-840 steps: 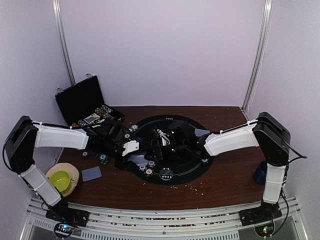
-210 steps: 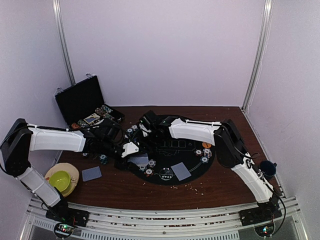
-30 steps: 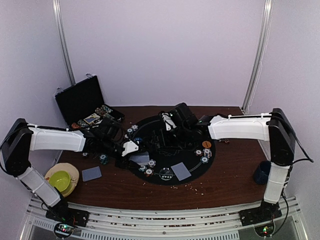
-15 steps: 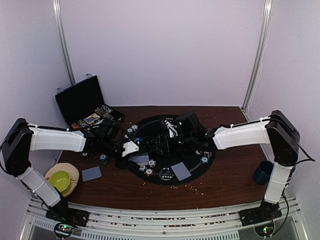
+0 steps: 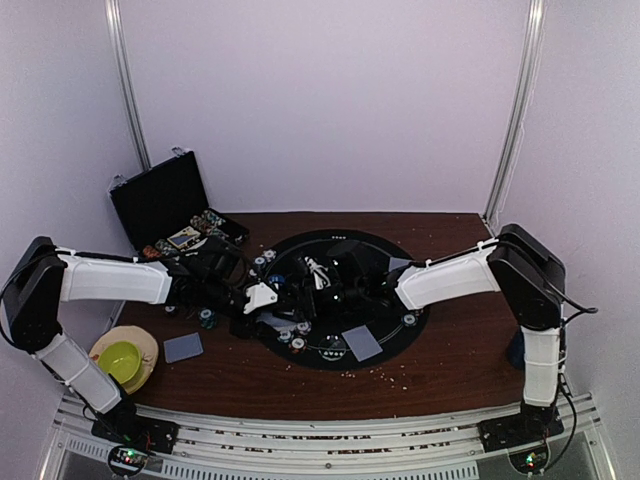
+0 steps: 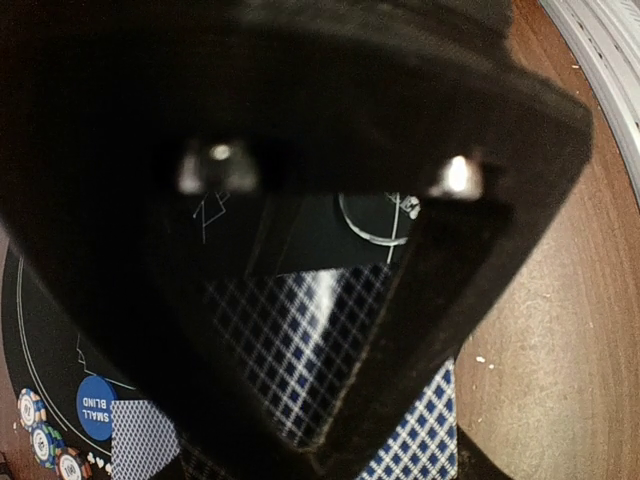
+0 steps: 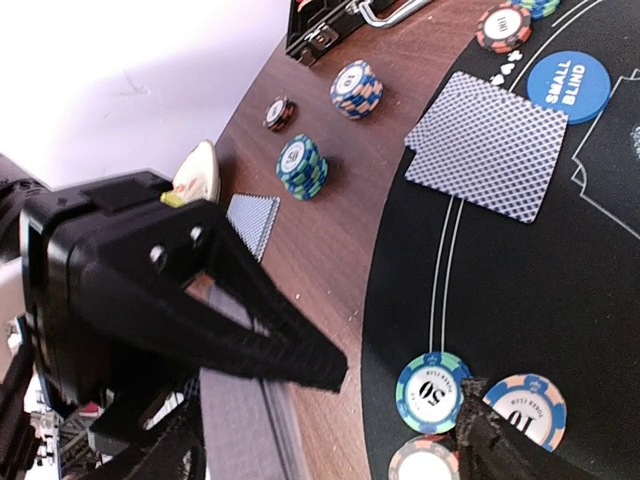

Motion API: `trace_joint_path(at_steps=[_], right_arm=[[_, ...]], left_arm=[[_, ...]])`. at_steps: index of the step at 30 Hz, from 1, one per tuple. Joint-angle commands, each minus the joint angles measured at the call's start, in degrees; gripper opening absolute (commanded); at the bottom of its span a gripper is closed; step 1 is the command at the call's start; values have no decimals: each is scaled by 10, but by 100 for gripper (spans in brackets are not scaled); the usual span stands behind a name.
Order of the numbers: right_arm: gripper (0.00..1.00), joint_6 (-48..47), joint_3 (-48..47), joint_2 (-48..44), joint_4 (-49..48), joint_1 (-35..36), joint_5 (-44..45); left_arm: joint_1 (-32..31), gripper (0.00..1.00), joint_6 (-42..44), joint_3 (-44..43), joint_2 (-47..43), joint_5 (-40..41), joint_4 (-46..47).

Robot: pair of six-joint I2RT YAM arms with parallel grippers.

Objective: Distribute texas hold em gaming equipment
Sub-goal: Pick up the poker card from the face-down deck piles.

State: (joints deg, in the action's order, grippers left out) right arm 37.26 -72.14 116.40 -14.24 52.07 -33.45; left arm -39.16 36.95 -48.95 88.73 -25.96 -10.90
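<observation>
the round black mat (image 5: 390, 345) sits mid-table and both arms reach in over it. the left gripper (image 6: 315, 430) comes in across the mat's left edge, its jaws pressed onto a pack of cards (image 6: 300, 340) with blue-checked backs. its fingers fill most of its own camera's view, so i'd only say it looks like several cards rather than one. the right gripper (image 7: 325, 452) hangs over the mat's left half, nose to nose with the left one, fingers spread wide with nothing between them. near one of its fingers, by the mat's near-left rim, lie a green chip (image 7: 432, 380), an orange-and-white chip (image 7: 525, 405) and a third chip cut off by the frame. further in on the mat's left side two overlapping cards lie face down, with the blue small blind disc (image 7: 568, 85) just beside them. another face-down card (image 5: 362, 343) lies on the mat's near side. off the mat to the left, on bare wood, stand a blue-and-orange chip stack (image 7: 357, 88), a green-and-blue stack (image 7: 302, 165) and a red chip (image 7: 279, 112), with a lone card (image 5: 183, 347) face down beyond them. the open black case (image 5: 160, 205) stands behind the mat's left side, more chips (image 5: 207, 222) inside.
</observation>
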Motion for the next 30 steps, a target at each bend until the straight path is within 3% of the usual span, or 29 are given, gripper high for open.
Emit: trace_joint_path(at_steps=[1, 16, 23, 30], right_arm=[[82, -18, -16, 2, 23, -3, 37], [58, -50, 24, -49, 65, -14, 50], [51, -14, 27, -51, 32, -13, -22], [41, -11, 48, -82, 32, -12, -27]], left_arm=[[1, 51, 1, 3, -4, -16, 11], [1, 51, -1, 2, -3, -14, 11], [1, 51, 0, 1, -1, -10, 11], [1, 51, 0, 1, 1, -9, 12]])
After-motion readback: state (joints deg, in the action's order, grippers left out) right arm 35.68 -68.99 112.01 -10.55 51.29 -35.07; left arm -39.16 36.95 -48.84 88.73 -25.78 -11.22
